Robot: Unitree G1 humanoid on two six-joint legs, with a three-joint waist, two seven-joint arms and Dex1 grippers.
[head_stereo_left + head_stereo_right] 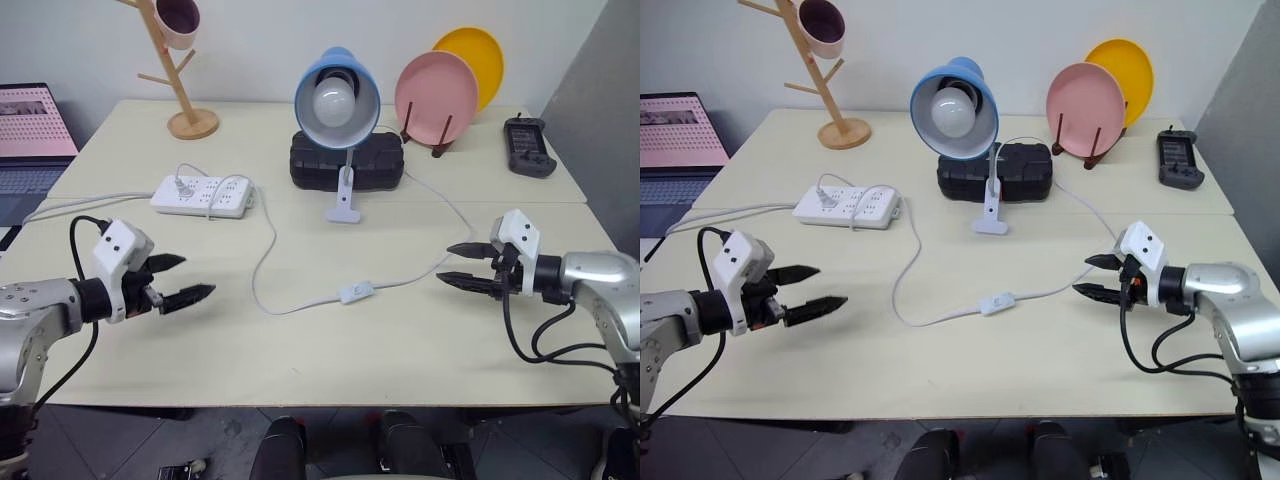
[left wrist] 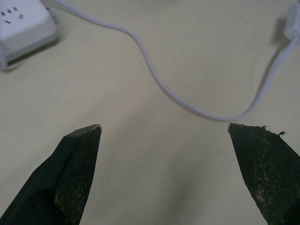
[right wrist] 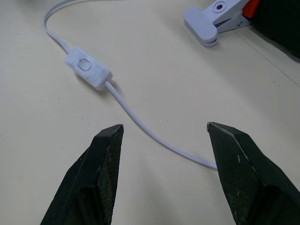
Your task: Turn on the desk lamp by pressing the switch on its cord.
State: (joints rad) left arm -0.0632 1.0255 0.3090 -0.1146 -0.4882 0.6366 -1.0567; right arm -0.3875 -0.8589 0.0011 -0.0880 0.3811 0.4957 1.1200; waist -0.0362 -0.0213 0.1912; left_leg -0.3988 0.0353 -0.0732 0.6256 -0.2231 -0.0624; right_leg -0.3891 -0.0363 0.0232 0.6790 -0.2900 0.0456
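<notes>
Lamp (image 1: 337,98) base is its clip, in plain view, in front of a black box (image 1: 348,160); bulb looks unlit, hard to be sure. Mug (image 1: 178,20) on wooden rack (image 1: 180,75) cut off at the top edge, contents not visible. Laptop (image 1: 32,135) cropped at left. Two plates (image 1: 436,92) stand in a rack. Switch (image 1: 357,292) lies mid-table on the cord (image 1: 262,265), between both grippers, touched by neither. Left gripper (image 1: 190,281) spread wide, empty. Right gripper (image 1: 458,266) parted, empty, near the switch. Cord runs to the power strip (image 1: 203,195).
</notes>
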